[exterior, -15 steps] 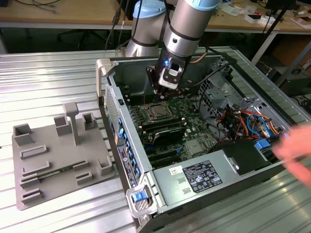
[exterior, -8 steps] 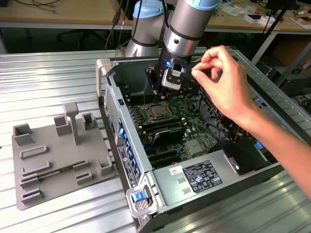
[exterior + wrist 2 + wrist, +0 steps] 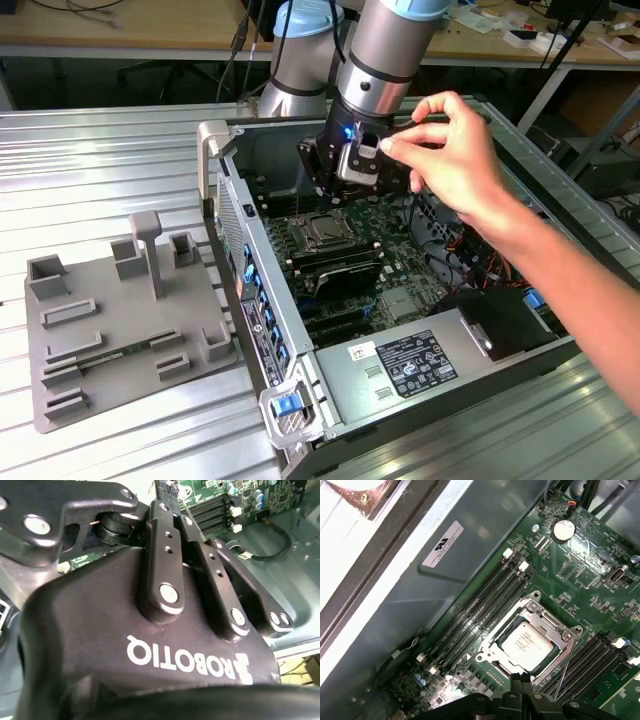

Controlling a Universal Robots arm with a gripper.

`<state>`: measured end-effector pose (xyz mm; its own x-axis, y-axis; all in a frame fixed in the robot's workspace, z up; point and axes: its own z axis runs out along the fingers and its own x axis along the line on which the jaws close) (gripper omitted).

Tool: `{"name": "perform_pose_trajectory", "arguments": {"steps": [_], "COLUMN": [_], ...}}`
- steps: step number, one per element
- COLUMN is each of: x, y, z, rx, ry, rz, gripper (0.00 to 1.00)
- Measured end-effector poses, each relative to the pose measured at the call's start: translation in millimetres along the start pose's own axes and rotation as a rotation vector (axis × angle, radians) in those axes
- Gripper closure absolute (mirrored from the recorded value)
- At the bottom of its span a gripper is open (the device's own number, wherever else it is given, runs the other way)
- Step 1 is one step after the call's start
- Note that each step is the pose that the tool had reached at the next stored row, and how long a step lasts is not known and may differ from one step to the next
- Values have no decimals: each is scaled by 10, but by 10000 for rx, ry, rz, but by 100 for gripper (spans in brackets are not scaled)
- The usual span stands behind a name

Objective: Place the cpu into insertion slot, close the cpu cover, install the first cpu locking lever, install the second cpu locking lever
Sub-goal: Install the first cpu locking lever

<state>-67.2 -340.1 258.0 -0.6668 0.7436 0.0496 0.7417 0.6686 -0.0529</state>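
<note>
Cpu, a small flat square chip with a dull silver-grey metal top (image 3: 527, 641), sits in its socket on the green motherboard (image 3: 580, 575), inside an open grey metal computer case (image 3: 250, 250). The cpu cover, a thin shiny metal frame with a cut-out centre (image 3: 555, 622), lies flat around the chip. In the first wrist view the black robot gripper (image 3: 522, 681) hangs above the socket's edge. Its two fingertips are pressed together with nothing between them. In the exterior view a person's hand (image 3: 455, 150) touches a small silver block (image 3: 358, 162) at the arm's wrist. A grey plastic parts fixture (image 3: 120, 320) rests on the slatted metal table (image 3: 100, 150), to the exterior view's left of the case.
</note>
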Motion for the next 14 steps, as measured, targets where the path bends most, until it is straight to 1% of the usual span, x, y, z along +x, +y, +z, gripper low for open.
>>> {"name": "perform_pose_trajectory", "arguments": {"steps": [5, 8, 14], "x": [2, 4, 9], "y": [2, 4, 8], "z": [0, 0, 0], "rx": [15, 30, 51], "ry": [-16, -31, -53], "rz": [-448, -814, -1296], "gripper": [89, 89, 89]}}
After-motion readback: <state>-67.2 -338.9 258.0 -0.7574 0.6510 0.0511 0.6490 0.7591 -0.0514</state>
